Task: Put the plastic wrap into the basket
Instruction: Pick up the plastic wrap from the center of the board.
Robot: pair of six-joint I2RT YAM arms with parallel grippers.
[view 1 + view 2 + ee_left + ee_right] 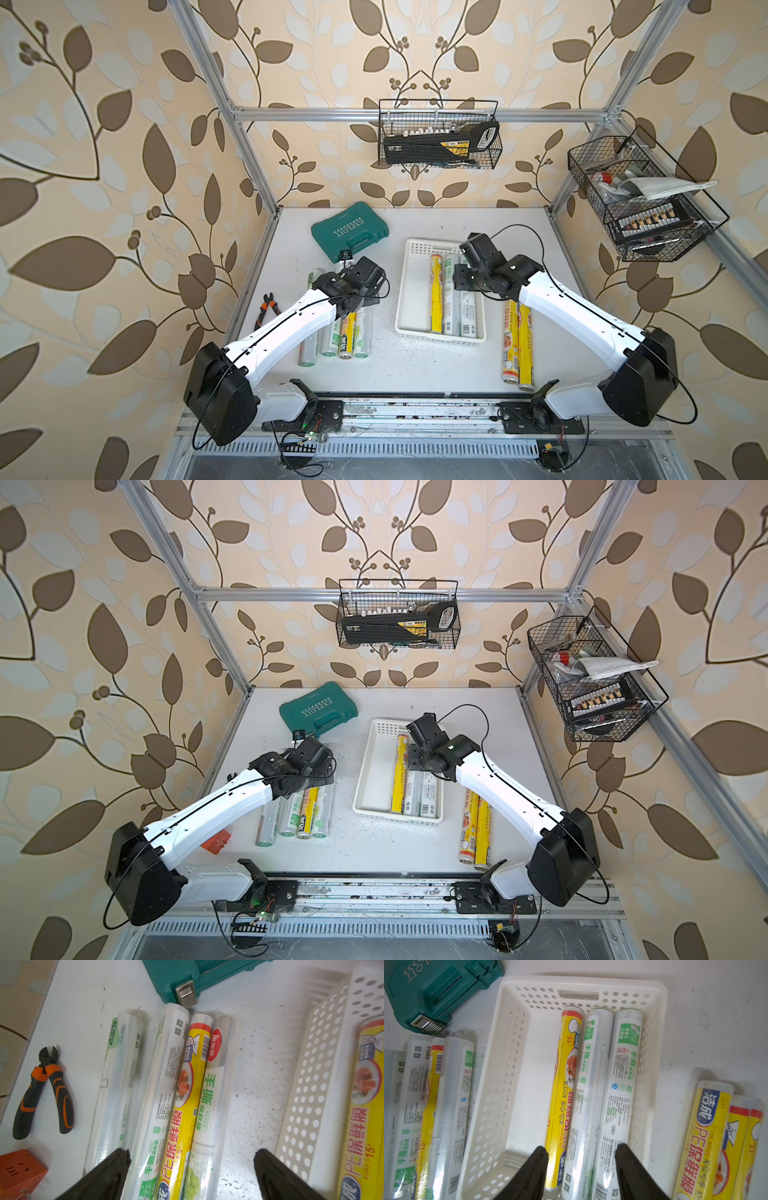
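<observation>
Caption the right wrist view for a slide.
Right gripper, jaws apart, over the white basket holding one yellow roll and two silvery-white rolls of plastic wrap.

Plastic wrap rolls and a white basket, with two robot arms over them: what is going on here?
Two robot arms are loading rolls of plastic wrap into the white basket. In it lie three rolls, one yellow and two silvery. The right tool hangs over them, jaws apart, gripping nothing. The left tool is wide open above four rolls on the table beside the basket. Two yellow rolls wait on the basket's other side.
</observation>
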